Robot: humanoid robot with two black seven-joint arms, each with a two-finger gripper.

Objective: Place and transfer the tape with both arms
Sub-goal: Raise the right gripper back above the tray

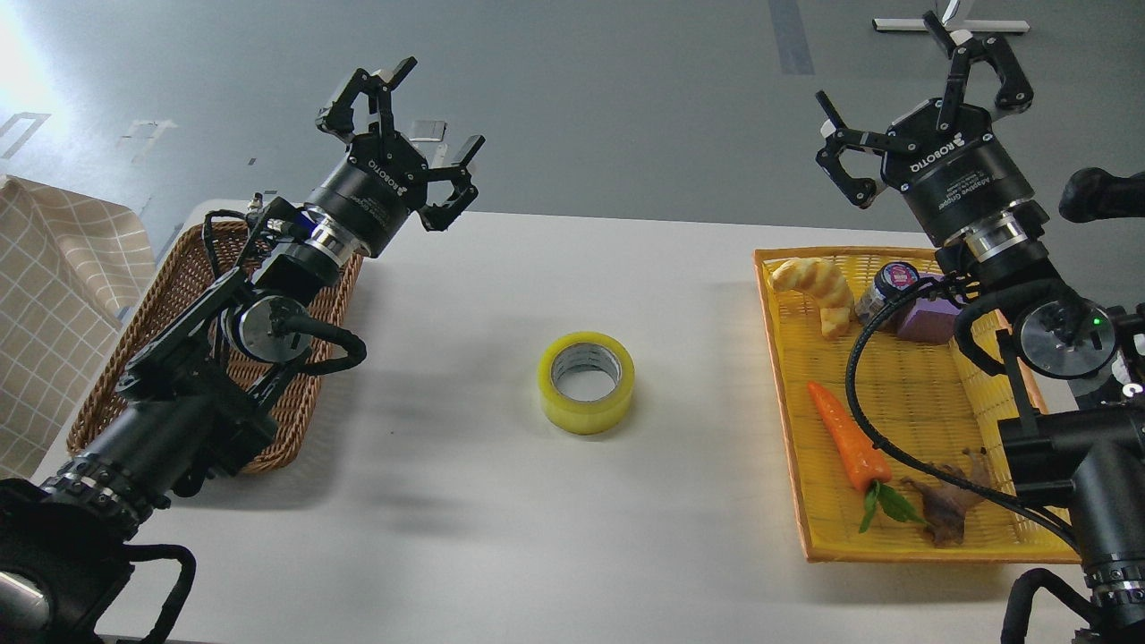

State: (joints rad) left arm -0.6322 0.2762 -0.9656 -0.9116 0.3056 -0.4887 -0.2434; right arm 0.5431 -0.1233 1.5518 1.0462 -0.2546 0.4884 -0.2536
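Tape sits alone near the middle of the white table — a yellow translucent roll lying flat, its grey-white core facing up, nothing touching it. Both arms are raised well clear of it. The left gripper hangs above the far left of the table with its black fingers spread wide and nothing between them; below its arm lies a brown wicker basket. The right gripper is up at the far right, fingers likewise splayed wide and empty. Under that arm rests a yellow woven tray holding a bread-like pastry, a small dark jar, a purple block, a toy carrot with green leaves, and a brown lumpy item I cannot identify. A checked beige cloth shows at the left edge.
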